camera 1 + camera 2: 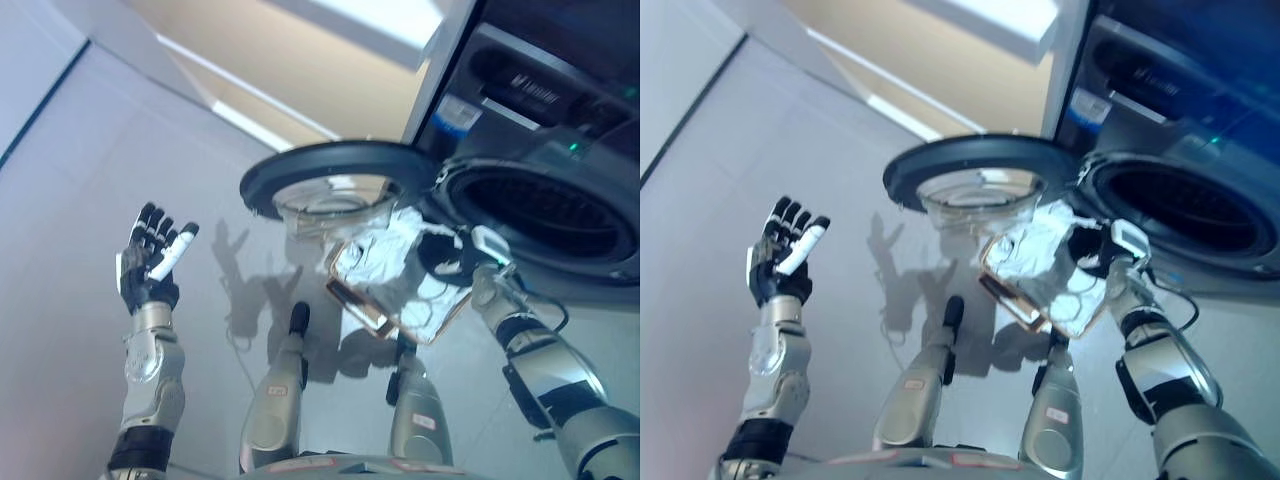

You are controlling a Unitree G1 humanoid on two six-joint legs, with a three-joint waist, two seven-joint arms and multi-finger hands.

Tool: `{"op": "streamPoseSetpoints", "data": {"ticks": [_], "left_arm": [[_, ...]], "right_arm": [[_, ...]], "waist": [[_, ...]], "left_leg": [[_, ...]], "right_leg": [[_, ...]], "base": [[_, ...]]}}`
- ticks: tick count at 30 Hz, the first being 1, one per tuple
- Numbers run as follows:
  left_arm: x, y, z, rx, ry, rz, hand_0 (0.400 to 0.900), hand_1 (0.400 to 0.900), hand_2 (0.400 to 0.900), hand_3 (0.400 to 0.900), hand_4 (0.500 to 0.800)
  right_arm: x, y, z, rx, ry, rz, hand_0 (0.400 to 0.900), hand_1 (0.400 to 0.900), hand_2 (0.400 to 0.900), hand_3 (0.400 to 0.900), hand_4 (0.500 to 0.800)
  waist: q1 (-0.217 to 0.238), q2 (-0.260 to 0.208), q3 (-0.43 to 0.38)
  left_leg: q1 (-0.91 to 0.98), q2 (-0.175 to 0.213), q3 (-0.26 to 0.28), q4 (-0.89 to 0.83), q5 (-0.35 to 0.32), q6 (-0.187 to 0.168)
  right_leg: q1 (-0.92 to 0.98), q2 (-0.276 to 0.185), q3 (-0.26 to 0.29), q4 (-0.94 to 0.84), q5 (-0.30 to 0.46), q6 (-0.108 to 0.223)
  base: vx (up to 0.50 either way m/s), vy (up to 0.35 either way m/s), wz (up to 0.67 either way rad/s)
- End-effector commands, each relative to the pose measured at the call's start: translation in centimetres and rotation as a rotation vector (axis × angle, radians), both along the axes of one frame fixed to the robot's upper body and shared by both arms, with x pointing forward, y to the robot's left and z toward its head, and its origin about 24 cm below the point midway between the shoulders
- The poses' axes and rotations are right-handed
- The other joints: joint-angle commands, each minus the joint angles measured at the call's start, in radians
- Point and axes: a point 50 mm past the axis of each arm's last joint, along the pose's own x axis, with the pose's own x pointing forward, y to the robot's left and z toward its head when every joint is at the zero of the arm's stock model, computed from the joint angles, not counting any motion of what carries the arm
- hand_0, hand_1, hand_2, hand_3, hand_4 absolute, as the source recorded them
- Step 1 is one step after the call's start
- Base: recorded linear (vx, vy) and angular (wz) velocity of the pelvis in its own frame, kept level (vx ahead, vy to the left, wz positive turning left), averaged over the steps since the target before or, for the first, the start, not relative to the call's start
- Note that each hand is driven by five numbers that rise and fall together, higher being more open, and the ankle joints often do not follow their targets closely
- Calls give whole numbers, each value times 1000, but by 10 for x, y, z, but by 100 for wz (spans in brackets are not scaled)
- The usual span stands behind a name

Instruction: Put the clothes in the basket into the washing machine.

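A basket with a brown rim (350, 300) stands on the floor in front of the washing machine. White clothes (385, 255) lie in it. My right hand (455, 255) is at the basket's right edge with dark fingers open, next to the dark drum opening (545, 215). The round glass door (335, 185) stands swung open to the left of the drum, just behind the basket. My left hand (150, 265) is raised at the left, fingers straight and spread, holding nothing, well apart from the basket.
The dark washing machine front (530, 90) with its control panel fills the upper right. Pale grey floor (80, 180) spreads to the left and under the basket. A beige wall or cabinet (300, 60) runs along the back.
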Motion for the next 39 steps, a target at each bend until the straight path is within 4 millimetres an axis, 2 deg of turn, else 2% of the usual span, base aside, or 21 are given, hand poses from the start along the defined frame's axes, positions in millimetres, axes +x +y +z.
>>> {"op": "streamPoseSetpoints", "data": {"ticks": [1,2,6,14,19,21,27,34,36,37,39], "left_arm": [[-6,19,34,93,-166,57,900,900,900,900,800],[0,20,34,87,-161,79,900,900,900,900,800],[6,19,41,99,-181,85,900,900,900,900,800],[5,20,42,68,-194,97,900,900,900,900,800],[7,16,52,45,-243,105,900,900,900,900,800],[6,17,59,47,-273,117,900,900,900,900,800],[4,14,68,45,-316,121,900,900,900,900,800],[-3,11,89,59,-419,122,900,900,900,900,800],[-6,9,95,76,-446,117,900,900,900,900,800],[-8,8,96,82,-451,115,900,900,900,900,800],[-12,10,99,88,-462,129,900,900,900,900,800]], "right_arm": [[19,-3,43,-62,-168,-1,900,900,900,900,800],[23,-8,59,-86,-213,-10,900,900,900,900,800],[30,-19,94,-139,-301,-38,900,900,900,900,800],[33,-40,143,-261,-381,-86,900,900,900,900,800],[27,-55,156,-214,-440,-160,900,900,900,900,800],[28,-53,163,-167,-494,-162,900,900,900,900,800],[26,-55,160,-148,-506,-186,900,900,900,900,800],[19,-67,166,-160,-533,-225,900,900,900,900,800],[17,-71,170,-163,-550,-237,900,900,900,900,800],[16,-72,169,-168,-549,-238,900,900,900,900,800],[15,-74,173,-186,-559,-239,900,900,900,900,800]], "waist": [[-15,-24,-30],[-21,-21,-6],[-24,-8,35],[-29,18,91],[-26,31,91],[-29,31,91],[-28,42,91],[-26,70,91],[-27,75,91],[-28,76,91],[-29,76,91]], "left_leg": [[-52,-41,7,-8,-2,68],[-82,-45,15,-1,2,66],[-152,-54,17,21,8,64],[-282,-74,22,112,-13,69],[-373,-81,10,142,-14,70],[-415,-84,9,161,-20,71],[-523,-99,10,247,-40,73],[-671,-119,14,359,-71,71],[-723,-123,17,407,-86,72],[-719,-124,18,432,-126,70],[-763,-126,23,471,-139,70]], "right_leg": [[-78,-29,34,93,-20,-12],[-112,-29,38,101,-14,-12],[-191,-32,46,135,-10,-12],[-335,-31,71,258,-42,-22],[-434,-28,74,327,-64,-25],[-480,-22,78,361,-76,-27],[-586,-24,88,457,-101,-33],[-740,-25,120,586,-141,-37],[-796,-29,129,638,-156,-39],[-796,-30,137,668,-193,-32],[-840,-30,142,708,-206,-32]], "base": [[-131,35,-11],[-89,26,-6],[-93,28,-3],[-53,3,-1],[-29,-26,5],[-35,-34,7],[-13,-10,2],[-31,7,0],[19,8,3],[74,-2,-3],[33,7,-4]]}}
